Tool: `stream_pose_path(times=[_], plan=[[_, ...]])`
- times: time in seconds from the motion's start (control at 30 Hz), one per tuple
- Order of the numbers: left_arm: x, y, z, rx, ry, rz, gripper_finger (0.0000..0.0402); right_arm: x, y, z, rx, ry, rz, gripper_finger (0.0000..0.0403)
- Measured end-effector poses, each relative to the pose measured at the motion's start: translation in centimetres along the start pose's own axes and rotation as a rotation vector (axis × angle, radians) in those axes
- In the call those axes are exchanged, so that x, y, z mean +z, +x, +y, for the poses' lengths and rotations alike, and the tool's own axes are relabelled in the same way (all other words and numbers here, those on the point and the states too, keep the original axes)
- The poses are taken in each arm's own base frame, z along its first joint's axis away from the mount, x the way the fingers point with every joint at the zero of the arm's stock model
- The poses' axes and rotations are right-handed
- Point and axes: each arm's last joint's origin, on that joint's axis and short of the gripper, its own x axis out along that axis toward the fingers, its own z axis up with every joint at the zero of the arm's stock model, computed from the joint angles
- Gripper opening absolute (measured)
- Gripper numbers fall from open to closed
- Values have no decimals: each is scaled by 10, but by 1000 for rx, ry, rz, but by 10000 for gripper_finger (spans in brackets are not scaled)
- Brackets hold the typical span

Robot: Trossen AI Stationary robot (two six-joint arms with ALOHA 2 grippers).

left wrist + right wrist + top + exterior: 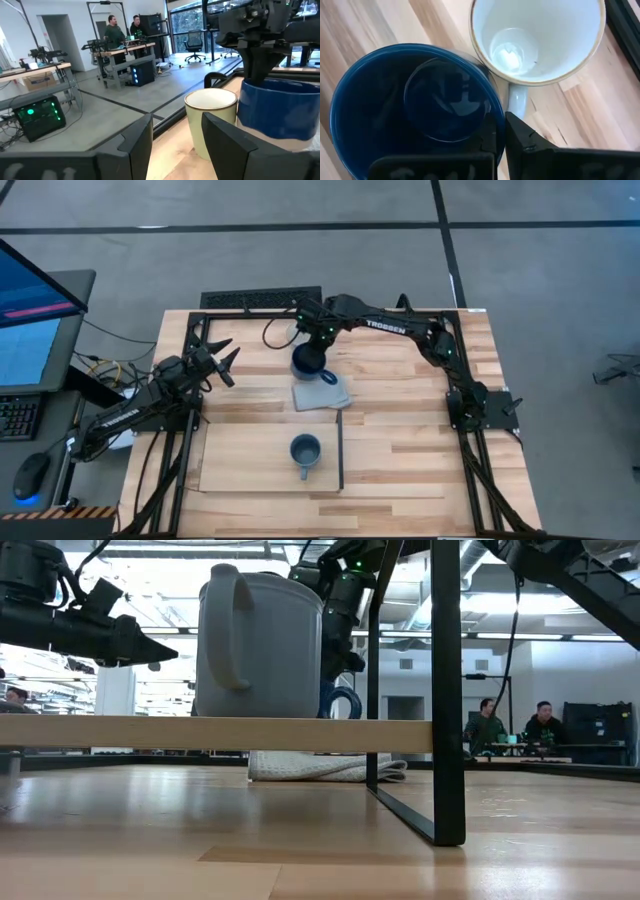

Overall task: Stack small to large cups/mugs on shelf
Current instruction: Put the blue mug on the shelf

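My right gripper (312, 340) reaches over the far middle of the table and is shut on the dark navy mug (308, 362), which stands upright at the far edge of a grey folded cloth (322, 392). The cream-white mug (535, 40) stands upright on the tabletop right beside the navy mug, handle (517, 97) toward it. The small slate grey-blue mug (305, 450) stands upright on the pale plywood shelf (250, 465). My left gripper (222, 365) is open and empty at the left, raised above the table. My right gripper holds the navy mug by its rim (492, 122), on the side next to the cream mug. One finger (487, 145) is inside the mug and the other (525, 145) outside. The fingers come from above, pointing down. The mug stays upright; whether its base is lifted I cannot tell.
The shelf has a thin black strip (342, 450) along its right edge, which shows as a black post (445, 690) in the low view. A black frame runs along the table's far, left and right sides. People sit in the room beyond the table (485, 725).
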Motion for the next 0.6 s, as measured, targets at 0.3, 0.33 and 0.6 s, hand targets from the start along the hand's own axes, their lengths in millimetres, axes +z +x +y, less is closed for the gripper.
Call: stream_pose_path(times=[0.3,0.33,0.6], plan=[[0,0,0,0,2,0,163,-4,-1,-12,-33,15,50,24],[0,0,0,0,2,0,163,-5,-1,-12,-36,16,60,24],[0,0,0,-1,2,0,163,-14,-2,-22,-154,13,155,24]])
